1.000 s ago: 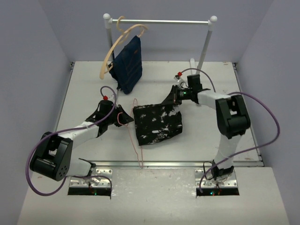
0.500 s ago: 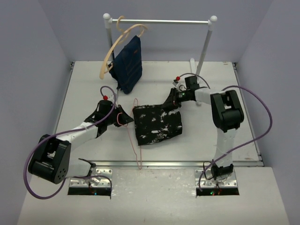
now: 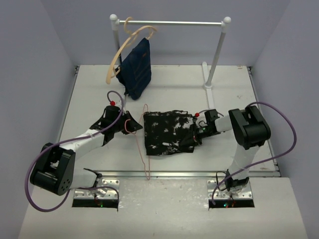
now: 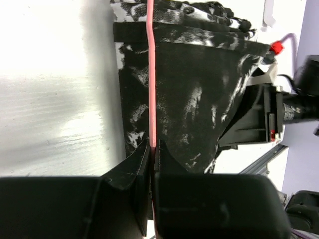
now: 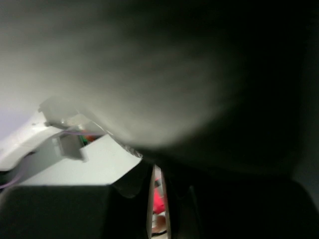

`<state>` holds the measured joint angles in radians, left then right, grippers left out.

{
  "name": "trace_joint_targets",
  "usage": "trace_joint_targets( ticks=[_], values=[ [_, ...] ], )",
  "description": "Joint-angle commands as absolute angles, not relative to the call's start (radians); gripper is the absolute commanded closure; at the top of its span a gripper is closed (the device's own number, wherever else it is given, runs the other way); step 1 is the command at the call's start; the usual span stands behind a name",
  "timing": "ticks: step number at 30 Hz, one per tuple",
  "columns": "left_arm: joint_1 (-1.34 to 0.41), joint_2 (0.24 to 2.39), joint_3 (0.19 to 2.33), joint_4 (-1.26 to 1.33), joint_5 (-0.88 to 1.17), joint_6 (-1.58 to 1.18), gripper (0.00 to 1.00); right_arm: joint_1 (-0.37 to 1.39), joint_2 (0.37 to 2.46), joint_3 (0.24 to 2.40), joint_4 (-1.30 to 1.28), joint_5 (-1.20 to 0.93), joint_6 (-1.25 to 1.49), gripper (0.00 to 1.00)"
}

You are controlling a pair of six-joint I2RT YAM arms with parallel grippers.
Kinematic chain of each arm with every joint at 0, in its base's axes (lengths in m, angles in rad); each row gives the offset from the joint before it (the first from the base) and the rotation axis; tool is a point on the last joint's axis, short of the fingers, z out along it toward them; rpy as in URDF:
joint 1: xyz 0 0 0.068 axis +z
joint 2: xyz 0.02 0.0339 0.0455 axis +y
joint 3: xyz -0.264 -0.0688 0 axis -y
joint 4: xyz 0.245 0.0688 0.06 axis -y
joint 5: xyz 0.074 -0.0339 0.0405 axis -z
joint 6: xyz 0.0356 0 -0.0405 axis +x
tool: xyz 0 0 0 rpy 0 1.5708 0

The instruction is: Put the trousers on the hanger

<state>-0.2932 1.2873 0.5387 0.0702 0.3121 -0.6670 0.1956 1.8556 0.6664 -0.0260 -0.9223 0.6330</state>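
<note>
Lengthwise, the hanger [image 4: 151,74] runs near-to-far, hook leftward.

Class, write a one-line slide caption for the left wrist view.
Left gripper shut on the pink wire hanger, its wire crossing the speckled trousers.

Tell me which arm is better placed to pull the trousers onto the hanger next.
Right, probably. The left gripper is shut on the hanger, so it is busy. The right gripper sits at the right edge of the trousers, placed to move them; whether it grips them yet is unclear.
</note>
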Motion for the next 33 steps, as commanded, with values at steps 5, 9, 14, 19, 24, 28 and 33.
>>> trace_joint_targets(
  ticks=[5,9,14,19,24,28,33],
  values=[
    [-0.29,1.233,0.6,-0.018,0.344,-0.604,1.0,0.189,1.72,0.716,-0.084,-0.664,0.57,0.74],
    [-0.297,1.198,0.649,-0.041,0.404,-0.635,1.0,0.192,1.473,0.883,-0.284,-0.609,0.519,0.45],
    [-0.338,1.16,0.781,-0.074,0.448,-0.708,1.0,0.216,1.327,1.054,-0.472,-0.619,0.45,0.28],
    [-0.378,1.196,0.977,-0.134,0.467,-0.806,1.0,0.297,1.24,1.062,-0.533,-0.607,0.416,0.19],
    [-0.424,1.267,1.156,-0.167,0.464,-0.914,1.0,0.343,1.177,1.066,-0.553,-0.602,0.433,0.19],
    [-0.477,1.31,1.263,-0.166,0.409,-1.007,1.0,0.351,1.089,1.032,-0.514,-0.643,0.465,0.2],
    [-0.554,1.397,1.44,-0.227,0.241,-1.092,1.0,0.37,0.989,0.993,-0.441,-0.663,0.518,0.17]
  ],
)
